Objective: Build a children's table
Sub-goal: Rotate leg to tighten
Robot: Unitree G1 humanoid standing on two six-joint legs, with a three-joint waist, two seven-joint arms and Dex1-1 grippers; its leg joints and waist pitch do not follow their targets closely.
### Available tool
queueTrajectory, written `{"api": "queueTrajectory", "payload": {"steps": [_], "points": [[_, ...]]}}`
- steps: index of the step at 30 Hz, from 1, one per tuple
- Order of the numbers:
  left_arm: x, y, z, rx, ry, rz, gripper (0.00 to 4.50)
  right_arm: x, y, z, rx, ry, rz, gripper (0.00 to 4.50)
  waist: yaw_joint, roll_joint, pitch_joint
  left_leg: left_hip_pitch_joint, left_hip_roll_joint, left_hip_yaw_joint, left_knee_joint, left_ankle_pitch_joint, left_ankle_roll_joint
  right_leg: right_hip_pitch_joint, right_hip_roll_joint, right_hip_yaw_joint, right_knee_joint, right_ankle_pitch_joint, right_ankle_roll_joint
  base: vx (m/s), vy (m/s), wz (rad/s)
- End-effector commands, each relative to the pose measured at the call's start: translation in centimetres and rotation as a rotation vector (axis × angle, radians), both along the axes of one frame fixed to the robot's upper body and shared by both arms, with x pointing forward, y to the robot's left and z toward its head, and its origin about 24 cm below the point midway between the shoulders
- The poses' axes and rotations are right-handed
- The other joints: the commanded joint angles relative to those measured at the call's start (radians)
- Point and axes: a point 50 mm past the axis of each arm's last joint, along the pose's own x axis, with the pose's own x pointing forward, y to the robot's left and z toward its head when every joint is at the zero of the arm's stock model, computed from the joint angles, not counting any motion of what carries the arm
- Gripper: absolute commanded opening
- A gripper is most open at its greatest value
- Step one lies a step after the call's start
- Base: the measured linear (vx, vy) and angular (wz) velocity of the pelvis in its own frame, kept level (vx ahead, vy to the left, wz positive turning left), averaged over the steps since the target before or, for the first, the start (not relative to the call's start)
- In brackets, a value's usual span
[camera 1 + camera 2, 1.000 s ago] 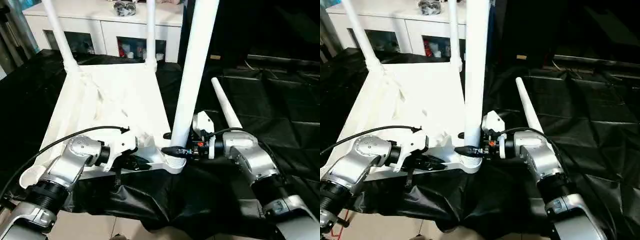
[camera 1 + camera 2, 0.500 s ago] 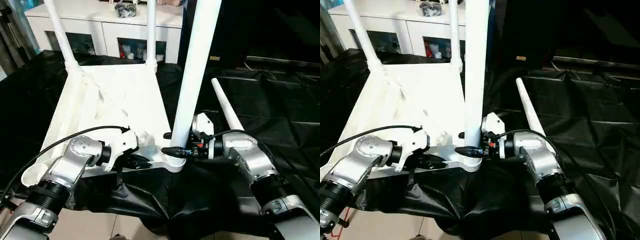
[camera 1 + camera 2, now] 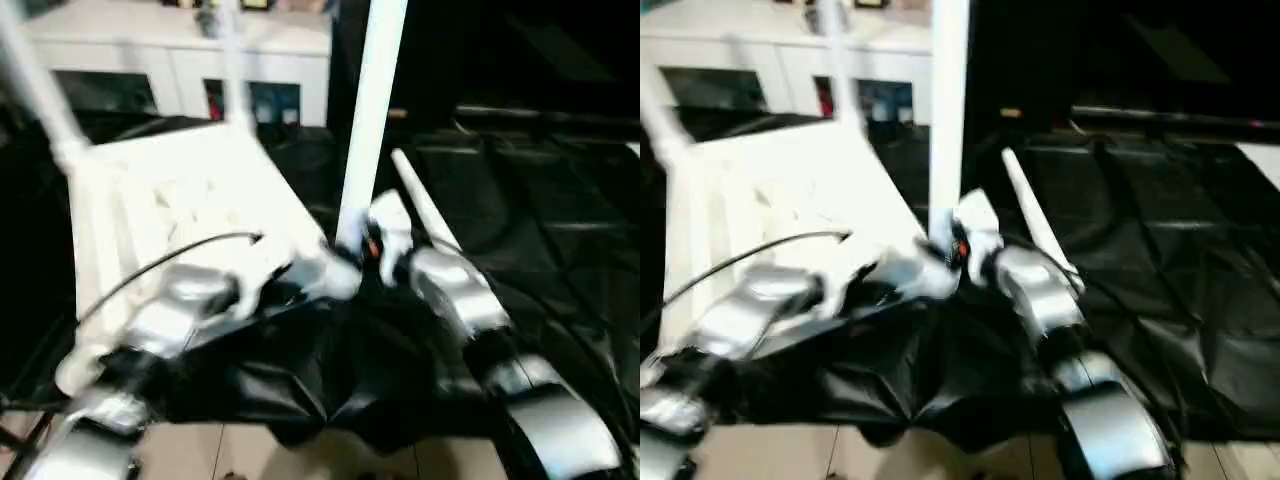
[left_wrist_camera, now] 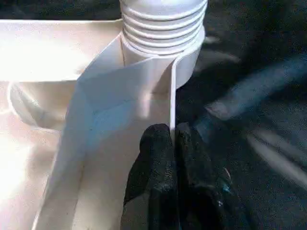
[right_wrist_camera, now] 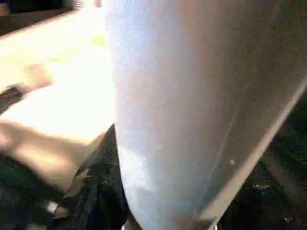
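left gripper (image 4: 172, 143) pinches a thin rib of the upturned tabletop (image 3: 180, 190), just below the threaded corner socket (image 4: 163, 28). right gripper (image 3: 352, 250) clasps the upright leg (image 3: 372, 110) above that socket.

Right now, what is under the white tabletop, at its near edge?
A crumpled black sheet lies under the tabletop and hangs over the near edge toward the floor. What the sheet covers, and what lies beneath the tabletop's middle, is hidden.
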Motion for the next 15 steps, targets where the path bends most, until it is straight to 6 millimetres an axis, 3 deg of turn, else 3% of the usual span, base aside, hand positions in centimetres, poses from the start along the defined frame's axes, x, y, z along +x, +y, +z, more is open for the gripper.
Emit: {"api": "queueTrajectory", "payload": {"steps": [1,3,4,5,6,7,8,9,10,11,12,13,14,15], "points": [[1.9,-1.5,4.3,-0.065,-0.169,0.06,0.0,-1.9,0.4,-4.6,-0.061,0.232,-0.036,1.89,-0.013,0.014,-0.051,0.035,0.021,-0.014,-0.086,-0.654,-0.023,0.038,-0.047,0.006,-0.096,-0.571,-0.079,0.0,0.0,0.0],[1.7,-2.9,3.8,-0.061,-0.153,0.081,0.0,-1.8,1.3,-4.6,-0.07,0.255,-0.054,1.89,-0.023,0.011,-0.047,0.043,0.014,-0.011,-0.077,-0.668,-0.013,0.032,-0.048,-0.013,-0.116,-0.633,-0.049,0.0,0.0,0.0],[1.7,-2.9,3.8,-0.061,-0.153,0.081,0.0,-1.8,1.3,-4.6,-0.07,0.255,-0.054,1.89,-0.025,0.019,-0.046,0.046,0.018,-0.013,-0.079,-0.685,-0.015,0.034,-0.049,-0.018,-0.112,-0.63,-0.046,0.0,0.0,0.0],[1.7,-3.0,3.6,-0.046,-0.154,0.085,0.0,-1.8,1.5,-4.6,-0.075,0.26,-0.053,1.89,-0.028,0.028,-0.04,0.034,0.036,-0.021,-0.103,-0.752,-0.016,0.057,-0.041,-0.026,-0.091,-0.576,-0.043,0.0,0.0,0.0],[1.7,-3.0,3.4,-0.042,-0.152,0.091,0.0,-1.8,1.7,-4.6,-0.084,0.257,-0.046,1.89,-0.016,0.035,-0.035,0.005,0.064,-0.023,-0.149,-0.834,-0.029,0.088,-0.031,-0.006,-0.014,-0.472,-0.065,0.0,0.0,0.0],[1.6,-3.0,3.3,-0.041,-0.151,0.092,0.0,-1.8,1.7,-4.6,-0.086,0.256,-0.045,1.89,0.0,0.041,-0.033,-0.016,0.078,-0.017,-0.186,-0.878,-0.037,0.105,-0.021,0.008,0.059,-0.395,-0.083,0.0,0.0,0.0],[1.6,-3.0,3.3,-0.043,-0.149,0.094,0.0,-1.8,1.8,-4.6,-0.09,0.253,-0.042,1.89,0.026,0.023,-0.03,0.001,0.08,0.017,-0.204,-0.886,-0.028,0.078,-0.013,0.052,0.108,-0.323,-0.099,0.015,-0.11,0.1],[1.6,-2.9,3.2,-0.042,-0.146,0.101,0.0,-1.9,2.0,-4.7,-0.093,0.255,-0.035,1.89,0.02,-0.045,-0.03,0.105,-0.02,0.036,-0.034,-0.671,-0.024,-0.052,-0.036,0.049,-0.101,-0.826,-0.003,0.023,-0.097,0.15],[1.6,-2.8,3.2,-0.039,-0.146,0.107,0.0,-1.9,2.2,-4.7,-0.091,0.258,-0.031,1.89,0.024,-0.053,-0.026,0.146,-0.059,0.046,0.086,-0.479,-0.01,-0.108,-0.07,0.035,-0.169,-1.068,0.043,0.046,-0.119,0.0],[1.6,-2.7,3.1,-0.036,-0.146,0.114,0.0,-1.9,2.3,-4.7,-0.092,0.26,-0.027,1.89,0.026,-0.048,-0.039,0.031,-0.042,0.018,0.057,-0.254,0.028,0.018,-0.138,0.076,-0.125,-1.089,0.062,0.079,-0.031,-0.28],[1.6,-2.6,3.1,-0.033,-0.145,0.12,0.0,-2.0,2.5,-4.7,-0.095,0.261,-0.019,1.89,0.048,-0.022,-0.049,-0.01,-0.018,-0.005,0.009,-0.209,0.024,0.076,-0.151,0.085,-0.091,-0.983,0.041,0.079,-0.031,-0.28],[1.6,-2.6,3.1,-0.032,-0.146,0.121,0.0,-2.0,2.5,-4.7,-0.096,0.261,-0.016,1.89,0.047,-0.006,-0.058,0.0,0.005,-0.01,-0.047,-0.229,0.007,0.047,-0.089,0.059,-0.067,-0.733,-0.006,0.098,-0.002,-0.24],[1.6,-2.6,3.1,-0.032,-0.146,0.122,0.0,-2.0,2.6,-4.7,-0.097,0.261,-0.012,1.89,0.044,0.006,-0.063,0.016,0.016,-0.013,-0.062,-0.276,-0.009,0.043,-0.063,0.051,-0.049,-0.512,-0.075,0.0,0.0,0.0],[1.7,-2.5,3.2,-0.032,-0.148,0.122,0.0,-2.0,2.7,-4.8,-0.097,0.266,-0.009,1.89,0.038,-0.001,-0.059,0.021,0.013,-0.006,-0.066,-0.317,-0.01,0.039,-0.053,0.053,-0.041,-0.414,-0.133,0.0,0.0,0.0]]}}
